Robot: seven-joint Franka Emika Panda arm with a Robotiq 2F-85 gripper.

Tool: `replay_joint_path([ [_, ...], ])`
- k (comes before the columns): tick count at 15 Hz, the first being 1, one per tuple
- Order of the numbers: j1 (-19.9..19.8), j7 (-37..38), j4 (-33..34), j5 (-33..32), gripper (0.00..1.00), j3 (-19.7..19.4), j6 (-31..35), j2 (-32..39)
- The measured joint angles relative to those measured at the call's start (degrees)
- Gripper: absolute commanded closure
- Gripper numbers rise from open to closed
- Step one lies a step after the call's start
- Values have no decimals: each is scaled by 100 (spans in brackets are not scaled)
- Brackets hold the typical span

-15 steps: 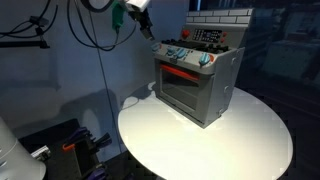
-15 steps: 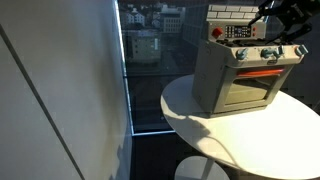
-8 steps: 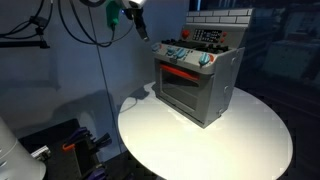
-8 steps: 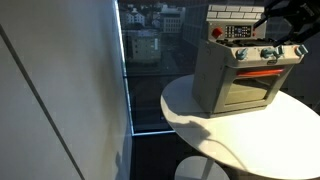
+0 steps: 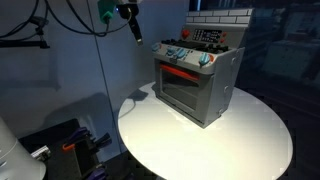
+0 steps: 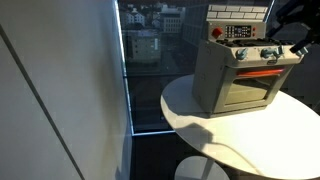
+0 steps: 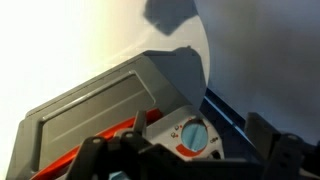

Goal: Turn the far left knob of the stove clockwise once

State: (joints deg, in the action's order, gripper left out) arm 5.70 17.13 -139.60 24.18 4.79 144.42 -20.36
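A silver toy stove (image 5: pixel 195 85) with an orange-trimmed oven door stands on a round white table (image 5: pixel 230 140). Its front panel carries a row of knobs; the far left knob (image 5: pixel 167 50) also shows in an exterior view (image 6: pixel 241 56). My gripper (image 5: pixel 134 27) hangs in the air up and to the left of the stove, apart from it. In the wrist view my gripper (image 7: pixel 185 162) is open and empty, with a light blue knob (image 7: pixel 193 135) between its fingers at a distance. Which knob that is I cannot tell.
The stove has a brick-pattern back panel (image 5: pixel 220 17). Cables (image 5: pixel 95 30) hang behind the arm. Dark equipment (image 5: pixel 60 140) sits on the floor beside the table. A window (image 6: pixel 150 60) and a pale wall (image 6: pixel 60 90) lie beside the table.
My gripper has drawn back from the stove's knob panel, moving left and away in the exterior view. The stove has not moved.
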Motion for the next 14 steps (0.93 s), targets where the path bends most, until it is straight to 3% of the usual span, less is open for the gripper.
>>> replay_joint_path([
  [8,-180,-67,70,-854,0,-66,-2031,-533],
  [14,-250,-168,148,-1197,0,-66,-2798,-807],
])
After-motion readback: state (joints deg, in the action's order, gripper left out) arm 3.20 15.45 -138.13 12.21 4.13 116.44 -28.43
